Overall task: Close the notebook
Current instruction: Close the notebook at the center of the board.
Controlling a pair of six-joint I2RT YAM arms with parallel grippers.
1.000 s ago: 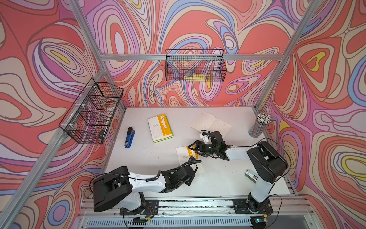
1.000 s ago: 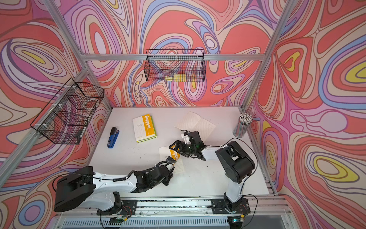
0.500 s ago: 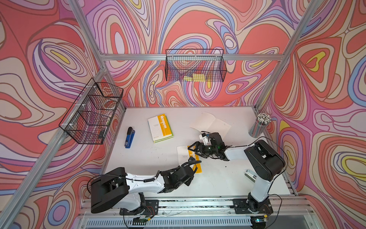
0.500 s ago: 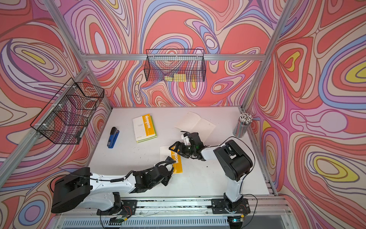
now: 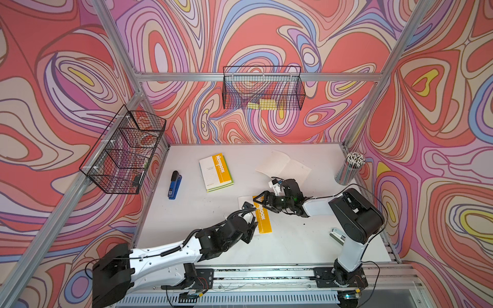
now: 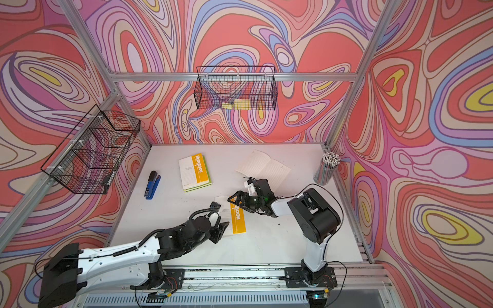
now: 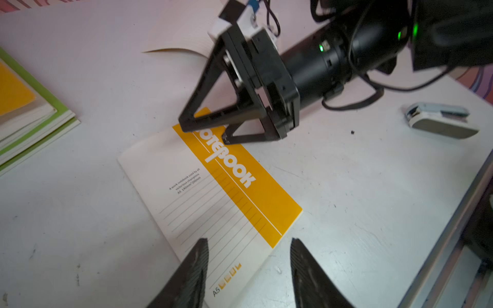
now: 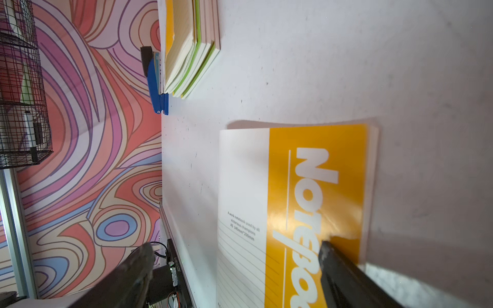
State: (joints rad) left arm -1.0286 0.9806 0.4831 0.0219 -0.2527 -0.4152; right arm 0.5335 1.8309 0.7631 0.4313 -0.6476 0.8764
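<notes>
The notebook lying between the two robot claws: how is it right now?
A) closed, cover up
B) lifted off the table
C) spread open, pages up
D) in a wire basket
A: the notebook lies flat on the table, shut, with its yellow-and-white cover facing up and no inner pages showing.

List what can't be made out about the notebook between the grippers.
- Notebook title's first letters: left wrist view, covered by the right gripper.
- Its white side: both top views, partly under the left gripper.
- Whether the right fingertip presses the cover: right wrist view, blurred.
- Side basket contents: a top view, mesh, too small.
</notes>
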